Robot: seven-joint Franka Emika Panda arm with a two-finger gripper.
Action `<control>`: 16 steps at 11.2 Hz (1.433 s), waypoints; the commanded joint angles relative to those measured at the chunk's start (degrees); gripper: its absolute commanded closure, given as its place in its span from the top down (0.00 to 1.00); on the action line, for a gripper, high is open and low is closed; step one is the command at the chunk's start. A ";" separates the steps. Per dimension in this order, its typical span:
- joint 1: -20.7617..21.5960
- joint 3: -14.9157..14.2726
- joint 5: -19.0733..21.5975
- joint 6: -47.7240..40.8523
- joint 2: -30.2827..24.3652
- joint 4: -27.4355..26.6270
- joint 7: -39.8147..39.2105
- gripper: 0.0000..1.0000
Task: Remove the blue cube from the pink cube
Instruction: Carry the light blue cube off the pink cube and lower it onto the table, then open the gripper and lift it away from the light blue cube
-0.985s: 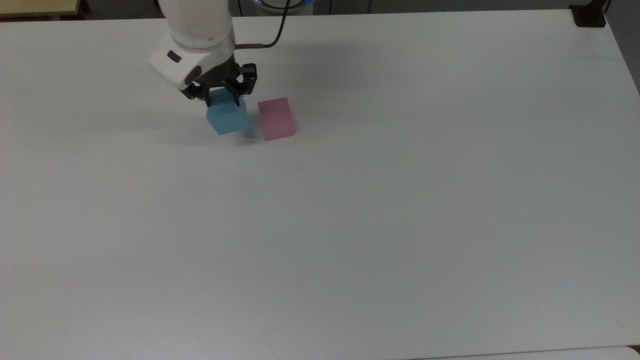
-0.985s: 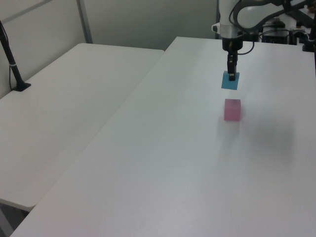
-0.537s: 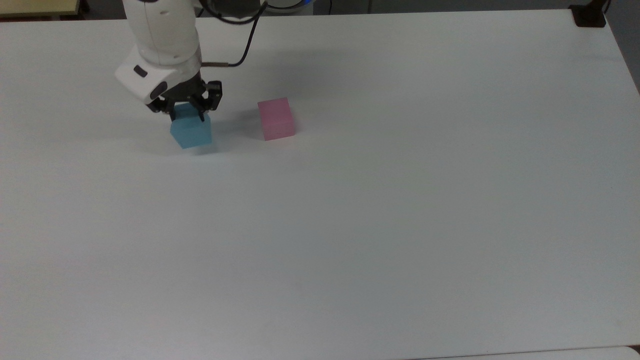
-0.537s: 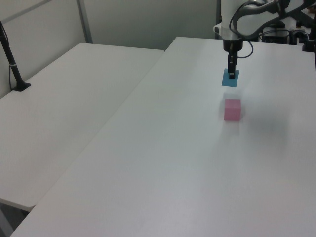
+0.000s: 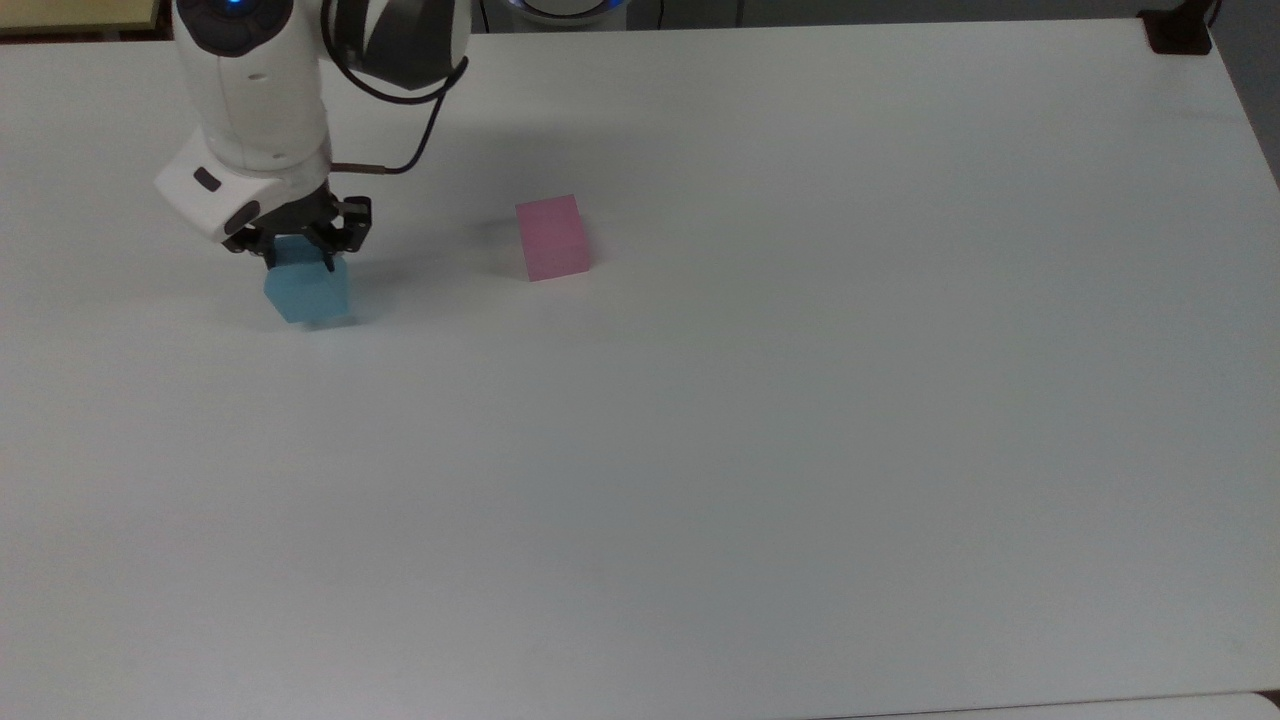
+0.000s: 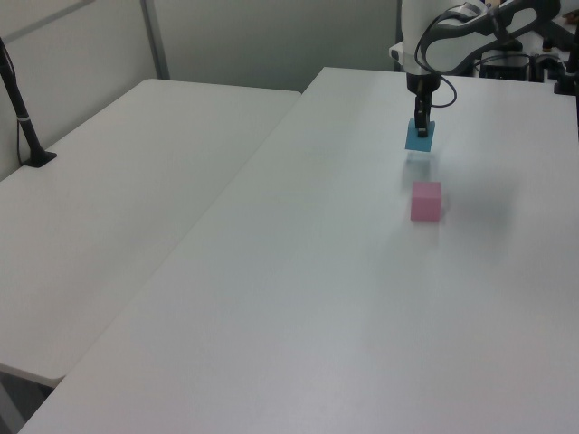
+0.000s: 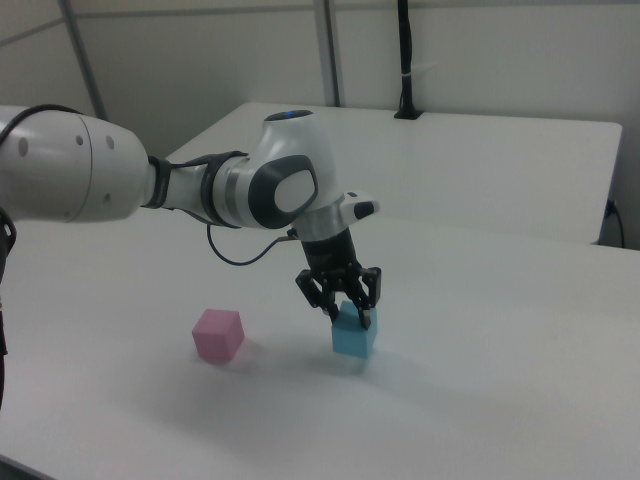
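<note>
The gripper [image 5: 300, 250] is pinched tight on the blue cube [image 5: 308, 291], well away from the pink cube [image 5: 552, 237], so next it should lower the block and let go.

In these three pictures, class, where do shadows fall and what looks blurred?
Top view: a soft shadow under the blue cube in the hand, its lower edge smeared. Left view: a faint grey patch right of the pink cube. Right view: both cubes cast dim shadows.
</note>
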 commanded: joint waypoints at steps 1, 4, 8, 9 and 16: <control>-1.52 -0.15 -2.15 -0.38 -4.46 -6.25 -2.97 0.45; -1.00 0.02 -2.32 0.15 -11.22 -16.45 -3.15 0.45; -1.17 0.20 -2.50 0.15 -12.30 -18.60 -2.80 1.00; -1.17 0.20 -2.50 0.06 -12.30 -18.51 -2.80 1.00; -0.82 0.11 12.20 -21.22 -17.30 -6.78 -2.62 1.00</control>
